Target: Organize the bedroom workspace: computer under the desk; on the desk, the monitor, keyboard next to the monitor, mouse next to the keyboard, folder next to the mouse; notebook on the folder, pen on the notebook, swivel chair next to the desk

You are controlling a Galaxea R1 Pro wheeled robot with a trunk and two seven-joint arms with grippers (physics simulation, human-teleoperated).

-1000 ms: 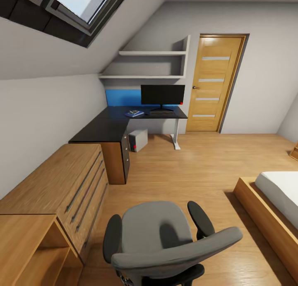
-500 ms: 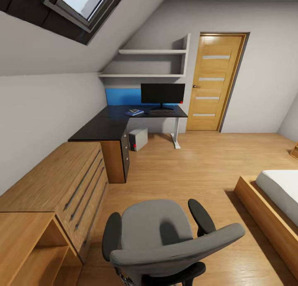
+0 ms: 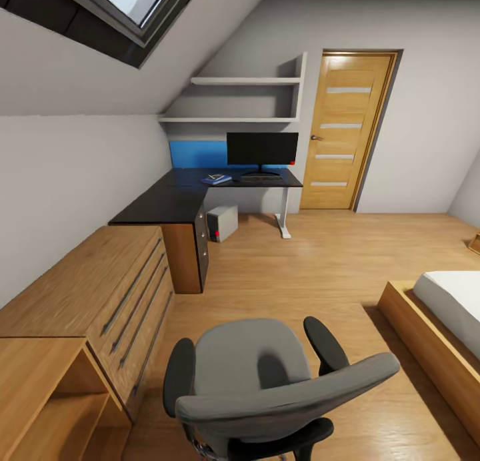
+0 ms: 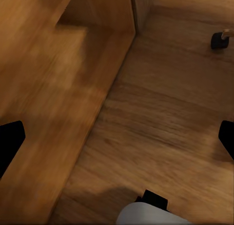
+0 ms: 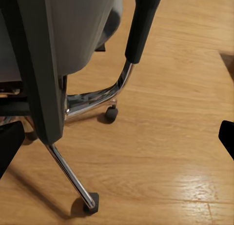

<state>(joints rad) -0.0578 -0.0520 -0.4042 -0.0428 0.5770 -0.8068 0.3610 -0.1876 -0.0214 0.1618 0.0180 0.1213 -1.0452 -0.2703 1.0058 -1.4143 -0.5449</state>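
The grey swivel chair [image 3: 253, 374] stands right in front of me with its back toward me, on the wood floor. Far ahead is the black L-shaped desk [image 3: 167, 204]. On it stand the monitor [image 3: 262, 148] and the keyboard [image 3: 261, 178] in front of it. To their left lies the blue folder [image 3: 217, 179] with the dark notebook [image 3: 215, 177] on top. The computer [image 3: 222, 223] sits under the desk. Mouse and pen are too small to make out. My left gripper [image 4: 117, 142] is open over the floor. My right gripper [image 5: 117, 139] is open beside the chair's chrome base [image 5: 92, 100].
A light wood drawer unit [image 3: 87, 301] runs along the left wall, close to the left gripper [image 4: 44, 88]. A bed [image 3: 440, 314] is at the right, a wooden door [image 3: 343, 131] at the back. Open floor [image 3: 300, 268] lies between chair and desk.
The whole head view has shifted slightly: the desk sits a little higher and the chair a little higher in the picture. Nothing has been taken hold of or let go.
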